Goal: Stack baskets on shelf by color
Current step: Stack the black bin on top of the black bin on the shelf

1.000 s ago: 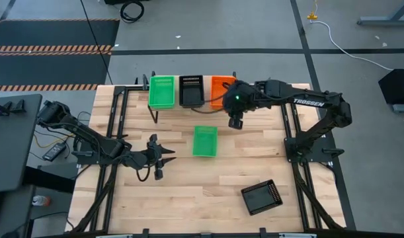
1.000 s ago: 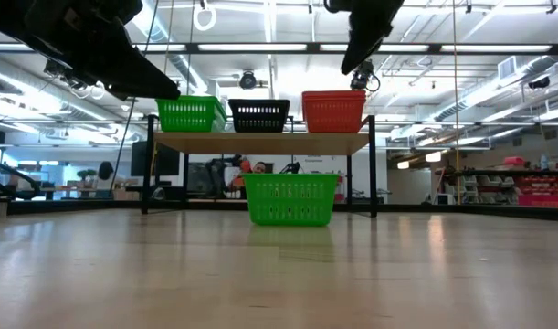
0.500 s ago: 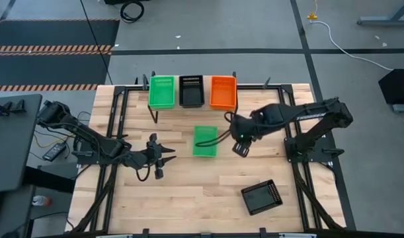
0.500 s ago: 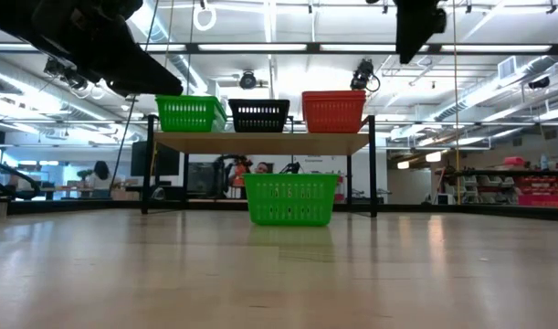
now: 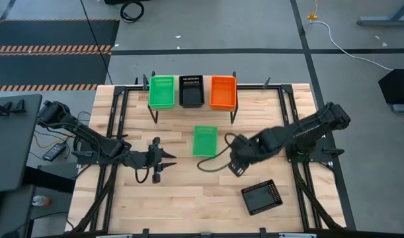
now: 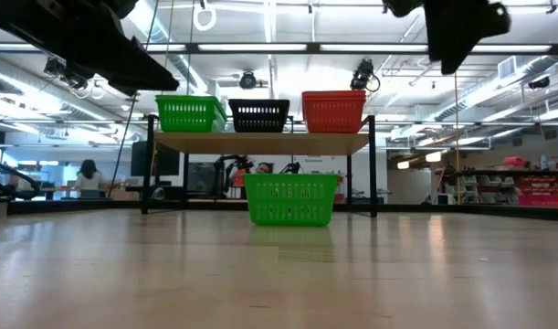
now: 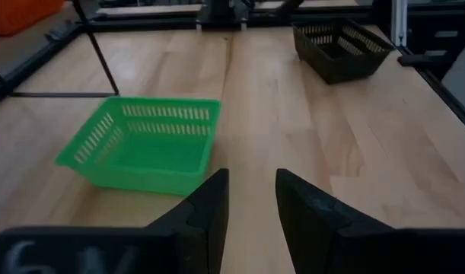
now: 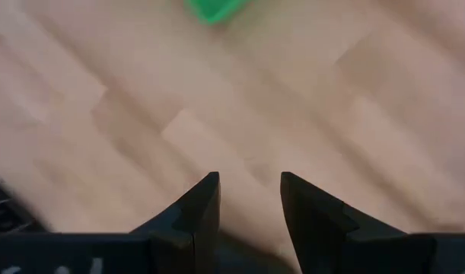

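shelf baskets (image 5: 191, 90): green, black, orange | table baskets: green (image 5: 203, 141), black (image 5: 261, 196)

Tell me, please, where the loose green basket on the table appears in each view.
High view: green basket on the tabletop, just in front of the shelf.
Low view: centre of the picture, under the shelf plank.
Left wrist view: ahead of the fingers.
Right wrist view: only a green corner at the picture's edge.
Shared landmark: the shelf, in the high and low views.
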